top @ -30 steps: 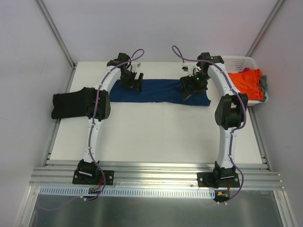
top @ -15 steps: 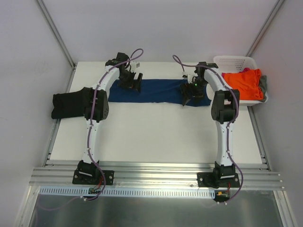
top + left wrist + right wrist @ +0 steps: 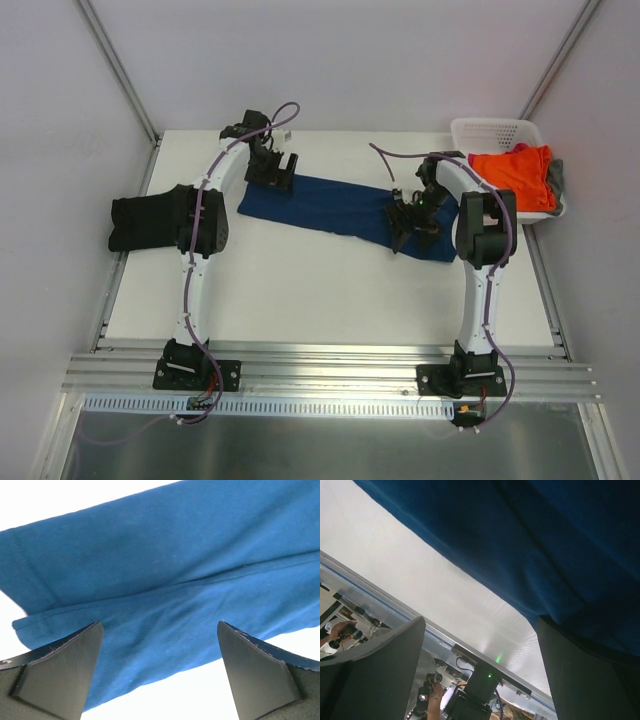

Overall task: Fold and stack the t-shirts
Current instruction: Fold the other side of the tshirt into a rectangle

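Observation:
A navy blue t-shirt (image 3: 335,208), folded into a long strip, lies slanted across the table (image 3: 310,290). My left gripper (image 3: 273,173) hovers open at the far edge of its left end; in the left wrist view the blue cloth (image 3: 165,570) lies ahead of the spread gripper (image 3: 159,626). My right gripper (image 3: 413,222) sits on the strip's right end, open; in its wrist view the blue cloth (image 3: 560,545) drapes against the right finger (image 3: 585,675), with nothing between the gripper's (image 3: 477,623) fingers. A folded black t-shirt (image 3: 150,216) lies at the left edge.
A white plastic basket (image 3: 495,133) stands at the back right, holding an orange shirt (image 3: 513,175) with pink (image 3: 521,148) and grey (image 3: 558,180) cloth showing beside it. The left arm's elbow (image 3: 205,225) overlaps the black shirt's right side.
The right gripper moved toward the near edge and the navy strip's right end swung with it, from level to slanted. The left gripper stayed almost still.

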`<state>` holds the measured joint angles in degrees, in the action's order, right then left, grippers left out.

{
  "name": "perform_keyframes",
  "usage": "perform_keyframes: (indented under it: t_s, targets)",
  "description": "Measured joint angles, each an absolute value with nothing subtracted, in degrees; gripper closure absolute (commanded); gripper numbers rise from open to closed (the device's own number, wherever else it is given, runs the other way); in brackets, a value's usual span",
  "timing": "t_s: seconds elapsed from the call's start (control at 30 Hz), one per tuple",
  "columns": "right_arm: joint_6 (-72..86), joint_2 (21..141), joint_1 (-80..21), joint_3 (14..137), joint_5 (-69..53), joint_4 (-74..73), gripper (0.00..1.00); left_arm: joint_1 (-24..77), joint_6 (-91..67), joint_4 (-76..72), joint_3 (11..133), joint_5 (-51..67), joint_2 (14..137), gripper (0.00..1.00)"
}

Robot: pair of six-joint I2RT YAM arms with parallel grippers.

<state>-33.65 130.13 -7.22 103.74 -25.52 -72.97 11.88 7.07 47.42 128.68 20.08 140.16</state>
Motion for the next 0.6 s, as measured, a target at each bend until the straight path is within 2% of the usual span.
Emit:
perform_keyframes:
  t_s: [0.33,0.6]
  targets:
    - [-33.65,129.47,-6.57,105.23,-23.27,-73.06,0.03,11.90,8.32,47.51,131.31,18.33,140.20,0.01]
    - [-32.03,128.70,-5.17,110.28,-20.27,-70.78,0.03,11.90,8.21,47.81,128.90,19.49,140.59,0.01]
